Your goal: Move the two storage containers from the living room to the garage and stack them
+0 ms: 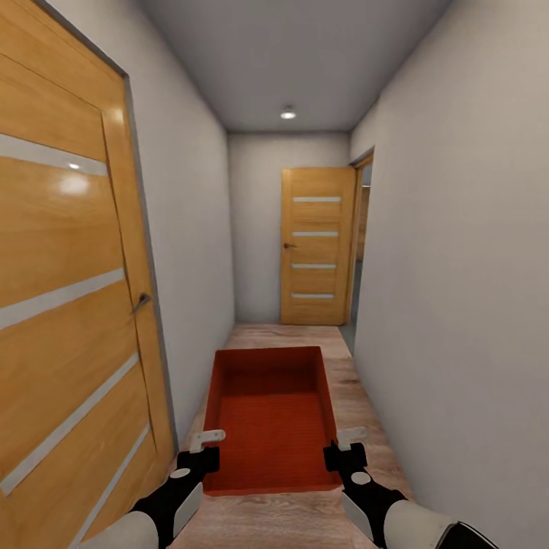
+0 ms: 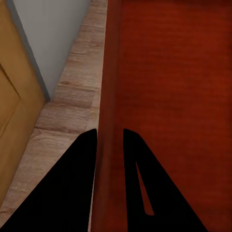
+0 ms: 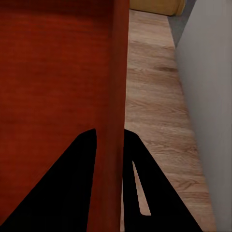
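An orange-red storage container [image 1: 273, 415] is held in front of me over the wood-plank hallway floor, its open top facing up. My left gripper [image 1: 207, 439] is shut on its left wall near the front corner. My right gripper [image 1: 351, 436] is shut on its right wall. The left wrist view has the left gripper [image 2: 110, 137] with one finger on each side of the container wall [image 2: 108, 96]. Through the right wrist camera the right gripper [image 3: 110, 137] pinches the other wall [image 3: 118, 72] the same way. The container is empty inside.
I am in a narrow hallway with pale walls. A wooden door [image 1: 65, 305] with a handle [image 1: 141, 302] stands close on the left. Another wooden door [image 1: 316, 245] stands open against the far end wall, with an open doorway [image 1: 361, 244] to its right. A round ceiling light [image 1: 287, 113] is on.
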